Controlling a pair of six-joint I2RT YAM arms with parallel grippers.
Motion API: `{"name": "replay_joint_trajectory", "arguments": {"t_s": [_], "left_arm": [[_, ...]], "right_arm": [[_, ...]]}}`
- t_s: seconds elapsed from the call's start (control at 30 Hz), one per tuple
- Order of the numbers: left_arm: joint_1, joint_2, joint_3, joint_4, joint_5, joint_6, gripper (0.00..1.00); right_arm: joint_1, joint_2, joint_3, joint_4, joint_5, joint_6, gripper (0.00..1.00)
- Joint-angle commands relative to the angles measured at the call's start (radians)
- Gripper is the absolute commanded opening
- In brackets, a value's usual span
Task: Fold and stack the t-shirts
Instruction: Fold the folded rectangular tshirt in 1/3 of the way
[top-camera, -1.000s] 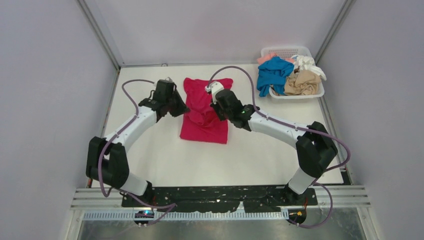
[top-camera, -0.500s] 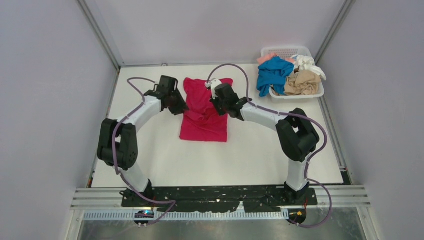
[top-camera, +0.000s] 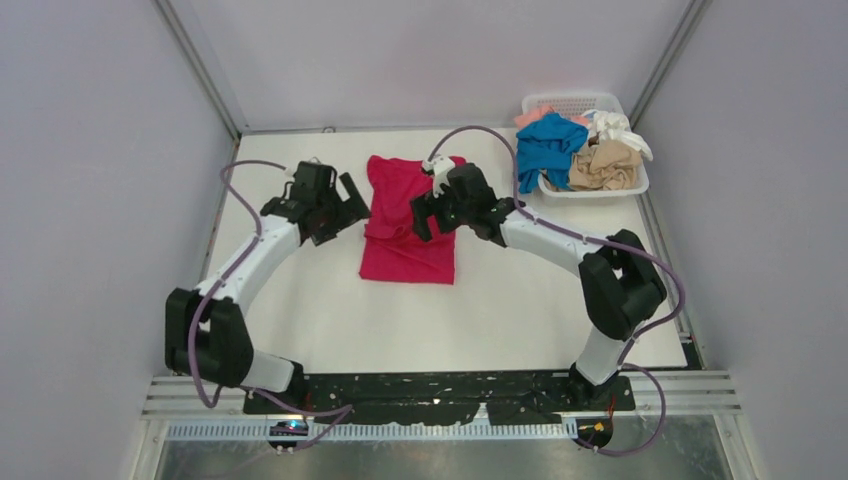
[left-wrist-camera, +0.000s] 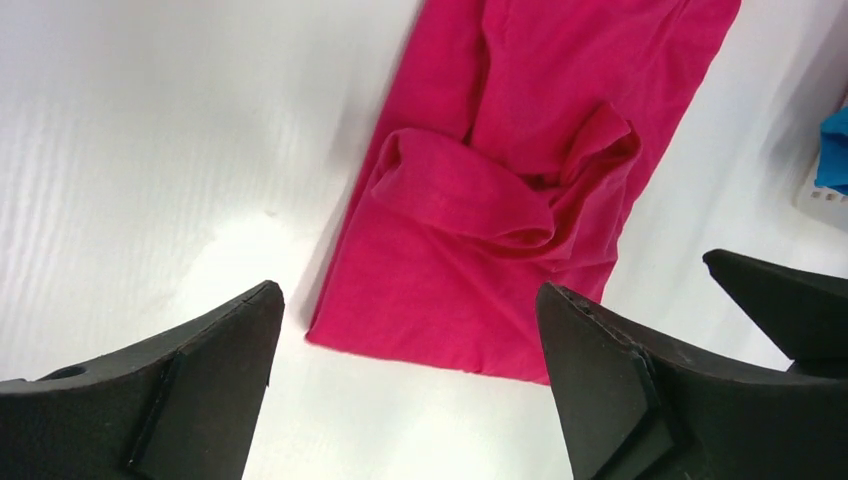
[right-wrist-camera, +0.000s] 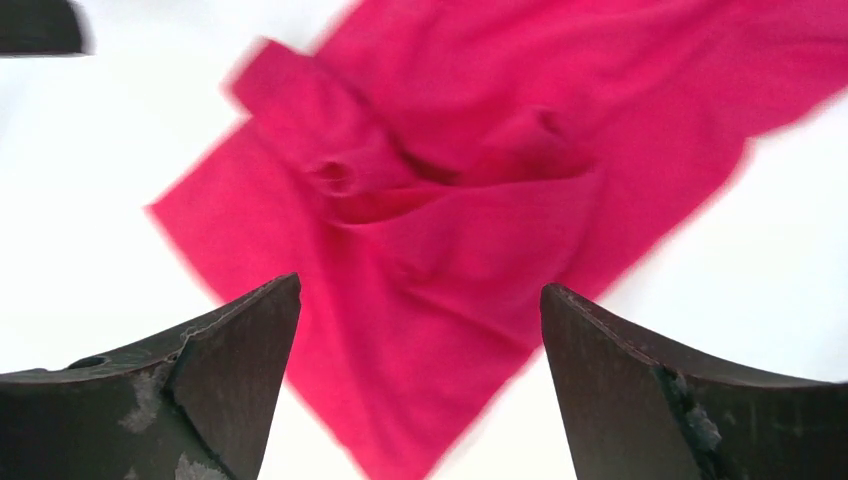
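Magenta-red t-shirt (top-camera: 408, 252) lies on the white surface (top-camera: 450, 320), far-middle area, roughly between the two arms. It is a long narrow shape, partly folded, with a rumpled bunched fold across its middle; the near end is flat with a straight hem edge. Left pincer (top-camera: 345, 200) hangs just beside the shirt's left edge, jaws spread wide, gripping nothing. Right pincer (top-camera: 428, 215) sits over the shirt's right side near the bunched fold, jaws also spread wide and not clamped on the cloth. Both wrist views show the shirt below and between the dark fingers, clear of them. Whether either pincer's tips touch the cloth can't be told from the top view. White lattice basket (top-camera: 575, 100) sits at the far right corner of the surface, well apart from the magenta-red t-shirt. In it is a loose heap of unfolded shirts: blue t-shirt (top-camera: 545, 145) draped over the left rim, tan t-shirt (top-camera: 605, 165) at the near right, white t-shirt (top-camera: 615, 125) behind it, peach-pink t-shirt (top-camera: 530, 117) poking out at the far left.
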Motion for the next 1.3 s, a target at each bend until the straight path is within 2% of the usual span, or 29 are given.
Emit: {"name": "replay_joint_trajectory", "arguments": {"t_s": [0.0,0.1,0.27,0.6,0.83,0.93,1.07,1.17,1.27], "left_arm": [[0.010,-0.143,-0.114,-0.047,-0.127,0.020,1.00],[0.027,-0.193,-0.178,-0.118,-0.198,0.020,1.00],[0.050,-0.279,-0.297,-0.077,-0.165,0.007,1.00],[0.081,-0.306,-0.321,-0.107,-0.177,0.027,1.00],[0.096,-0.329,-0.331,-0.109,-0.183,0.037,1.00],[0.102,-0.340,-0.335,-0.114,-0.185,0.040,1.00],[0.103,-0.363,-0.348,-0.112,-0.181,0.042,1.00],[0.102,-0.367,-0.355,-0.105,-0.172,0.042,1.00],[0.102,-0.359,-0.361,-0.089,-0.152,0.042,1.00]], "right_arm": [[0.032,-0.061,-0.078,0.190,-0.325,0.161,0.95],[0.086,-0.010,-0.046,0.153,-0.338,0.149,0.95],[0.149,0.096,0.060,0.111,-0.276,0.103,0.95],[0.143,0.281,0.248,-0.010,-0.149,0.021,0.95],[0.081,0.376,0.387,-0.036,-0.078,-0.018,0.95],[0.003,0.449,0.521,-0.025,-0.046,-0.020,0.95],[-0.072,0.514,0.723,-0.116,-0.058,-0.007,0.95],[-0.077,0.439,0.660,-0.101,-0.113,0.002,0.95],[-0.070,0.289,0.442,-0.014,-0.255,0.049,0.95]]}}
